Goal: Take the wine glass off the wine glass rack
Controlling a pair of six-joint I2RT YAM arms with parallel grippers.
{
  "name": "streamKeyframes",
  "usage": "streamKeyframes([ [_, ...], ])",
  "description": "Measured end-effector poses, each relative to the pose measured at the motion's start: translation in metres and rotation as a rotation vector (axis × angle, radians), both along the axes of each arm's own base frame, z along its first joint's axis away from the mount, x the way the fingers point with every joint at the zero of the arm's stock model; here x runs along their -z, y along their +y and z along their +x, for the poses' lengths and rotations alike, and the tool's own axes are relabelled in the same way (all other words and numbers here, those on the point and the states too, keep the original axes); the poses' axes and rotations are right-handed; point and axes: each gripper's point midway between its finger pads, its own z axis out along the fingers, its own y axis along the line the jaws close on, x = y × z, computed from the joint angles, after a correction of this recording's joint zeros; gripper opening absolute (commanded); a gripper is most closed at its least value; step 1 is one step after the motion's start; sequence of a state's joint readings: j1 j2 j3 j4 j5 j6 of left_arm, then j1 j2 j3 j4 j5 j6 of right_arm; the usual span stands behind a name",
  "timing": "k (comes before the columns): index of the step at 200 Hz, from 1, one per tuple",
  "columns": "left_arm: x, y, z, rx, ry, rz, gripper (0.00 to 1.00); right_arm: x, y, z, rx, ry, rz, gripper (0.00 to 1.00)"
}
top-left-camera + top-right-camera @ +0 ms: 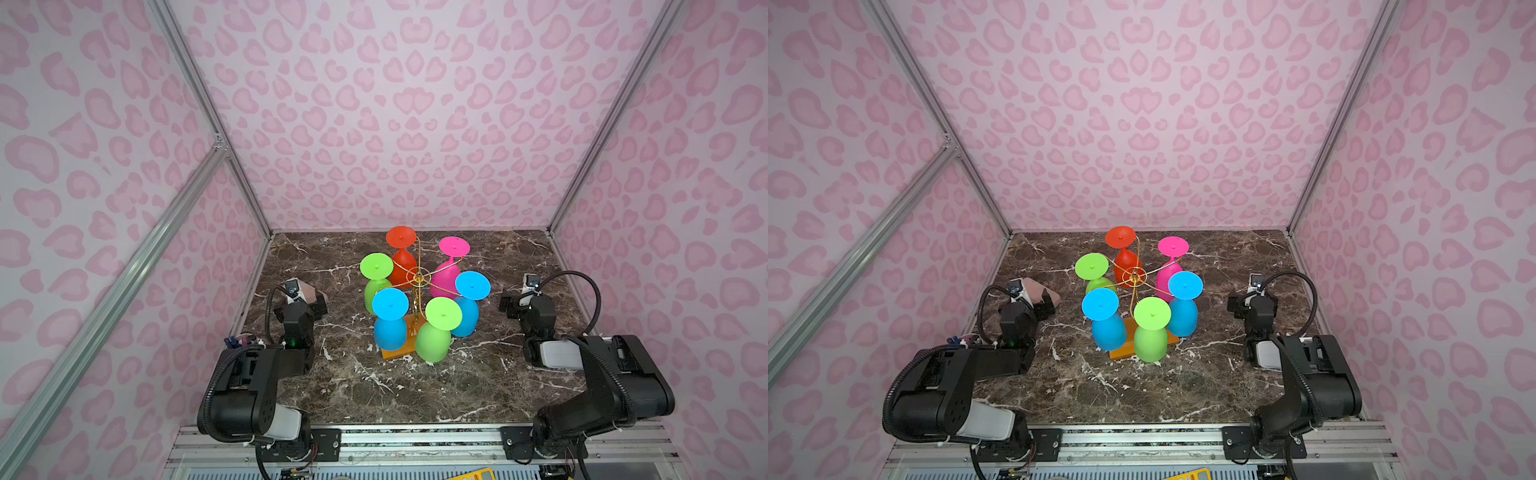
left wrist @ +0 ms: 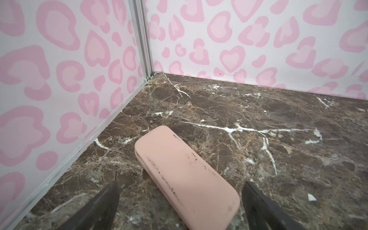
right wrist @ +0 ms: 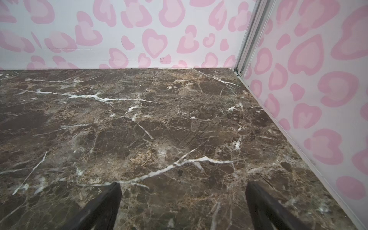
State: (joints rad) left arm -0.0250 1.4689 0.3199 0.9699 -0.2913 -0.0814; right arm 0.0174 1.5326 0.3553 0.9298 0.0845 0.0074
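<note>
Gold-wire wine glass rack (image 1: 418, 278) hangs six glossy wine glasses (image 1: 432, 340); flanking it, left gripper (image 2: 181, 183) and right gripper (image 3: 183, 183) — both gaping, empty.

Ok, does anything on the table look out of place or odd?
A pink case with dark scuff marks lies by the open left gripper, apart from the wine glass rack; it has no part in this task.

The wine glass rack (image 1: 417, 279) stands mid-table (image 1: 374, 395), with six wine glasses (image 1: 432, 340) hanging bowl-down around its post. Well to its left is the left gripper (image 2: 180, 184), an oblong case (image 2: 185, 175) lying on the table below and ahead of its parted jaws. The right gripper (image 3: 183, 185) is well to the rack's right, near the side wall.
</note>
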Motion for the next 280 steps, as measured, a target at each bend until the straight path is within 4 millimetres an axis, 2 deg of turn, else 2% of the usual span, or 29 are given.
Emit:
streamKeyframes([
  [231, 0.000, 0.001, 0.000, 0.006, 0.004, -0.005, 0.97, -0.001, 0.000, 0.000, 0.000, 0.000, 0.000, 0.99],
  [242, -0.008, 0.000, 0.002, -0.002, 0.021, 0.000, 0.98, -0.012, 0.000, 0.004, 0.013, 0.007, -0.008, 0.99],
  [251, -0.028, -0.001, 0.006, -0.008, 0.004, 0.002, 0.97, -0.032, -0.002, 0.012, 0.039, 0.004, -0.010, 0.99],
  [265, -0.084, 0.001, 0.009, -0.025, -0.102, -0.012, 0.97, -0.090, -0.008, 0.029, 0.097, -0.057, 0.032, 0.99],
  [280, -0.140, 0.005, -0.001, -0.051, -0.219, -0.031, 0.97, -0.143, -0.016, 0.035, 0.155, -0.120, 0.138, 0.99],
])
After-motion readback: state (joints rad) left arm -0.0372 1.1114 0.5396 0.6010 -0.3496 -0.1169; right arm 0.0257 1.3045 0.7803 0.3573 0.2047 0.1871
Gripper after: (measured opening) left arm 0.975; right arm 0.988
